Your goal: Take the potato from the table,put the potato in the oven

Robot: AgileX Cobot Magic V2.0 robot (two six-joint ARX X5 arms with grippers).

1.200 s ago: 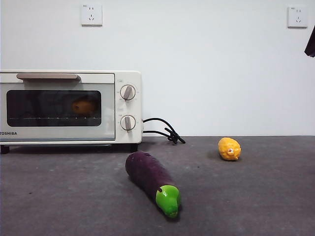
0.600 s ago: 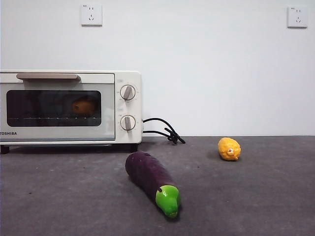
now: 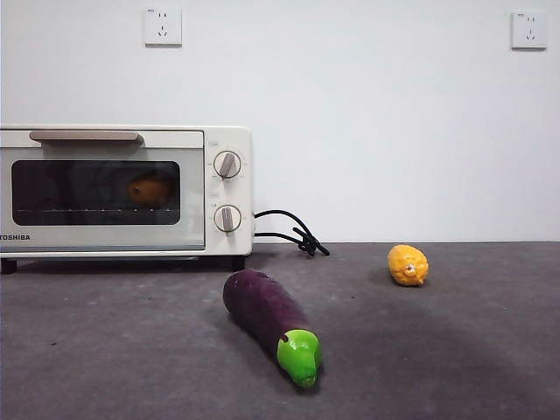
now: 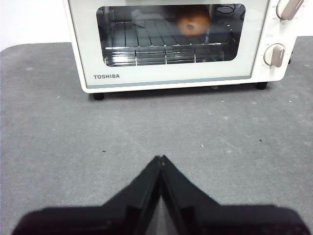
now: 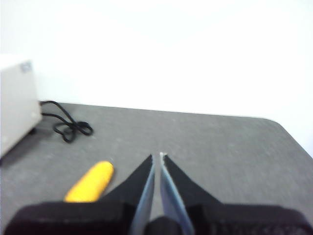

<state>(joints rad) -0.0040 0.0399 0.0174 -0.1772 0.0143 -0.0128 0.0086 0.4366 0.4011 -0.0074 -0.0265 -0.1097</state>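
— Where do you look from?
— My front camera sits low, level across the table (image 3: 455, 350), facing the wall, the oven (image 3: 122, 188) at left.
— And your wrists?
— My left wrist camera faces the oven (image 4: 171, 44) door, fairly near; my right sees the oven's corner (image 5: 14, 103), its cord (image 5: 68, 128) and the yellow fruit.

1. The oven (image 3: 125, 191) stands on the table (image 3: 455, 350) at the frame's left.
2. The potato (image 3: 150, 190) lies inside the oven, behind its shut door.
3. The cord (image 3: 293, 233) trails right of the oven.
4. The eggplant (image 3: 271, 322) lies lower centre, before the oven.
5. The lumpy fruit (image 3: 408, 264) sits right of centre, well apart from the eggplant.
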